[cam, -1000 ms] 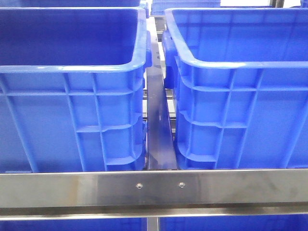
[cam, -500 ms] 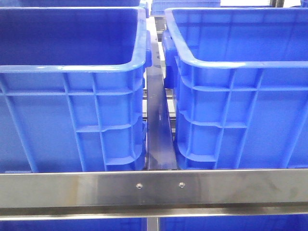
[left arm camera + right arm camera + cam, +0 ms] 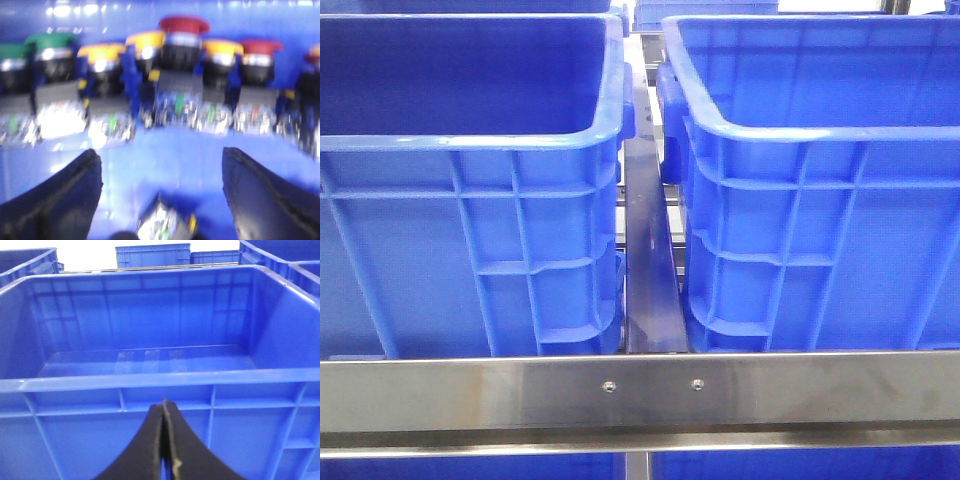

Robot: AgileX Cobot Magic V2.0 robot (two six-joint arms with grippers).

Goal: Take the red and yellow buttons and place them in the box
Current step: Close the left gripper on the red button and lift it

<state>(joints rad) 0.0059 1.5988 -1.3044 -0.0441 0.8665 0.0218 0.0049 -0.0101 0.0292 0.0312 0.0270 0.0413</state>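
Two big blue crates fill your front view, side by side with a dark metal strip point(image 3: 650, 260) running between them and a steel rail point(image 3: 640, 392) across the foreground: on the left the darker-walled crate point(image 3: 470, 250), on the right the box point(image 3: 820, 230) with its brighter inner wall, and neither arm shows there. Down in your left wrist view, blurred, a row of push buttons stands along a blue wall, each one upright with its cap on top and its long axis running from cap down to the clear contact block. Counting across: two green caps point(image 3: 50, 41), then a yellow button point(image 3: 101, 51), a second yellow one point(image 3: 145, 39), a tall red button point(image 3: 183, 23), a third yellow point(image 3: 222, 47), another red button point(image 3: 260, 46), and something at the far edge too blurred to call. That makes three yellow and two red you can count for sure. One loose piece point(image 3: 162, 225) lies on the floor close to the wrist. Your left gripper point(image 3: 162, 187) is spread wide, fingers well apart, nothing between them. Your right gripper point(image 3: 164, 440) is pressed together, pads touching with nothing pinched, just outside the box's near wall; the box floor looks bare.
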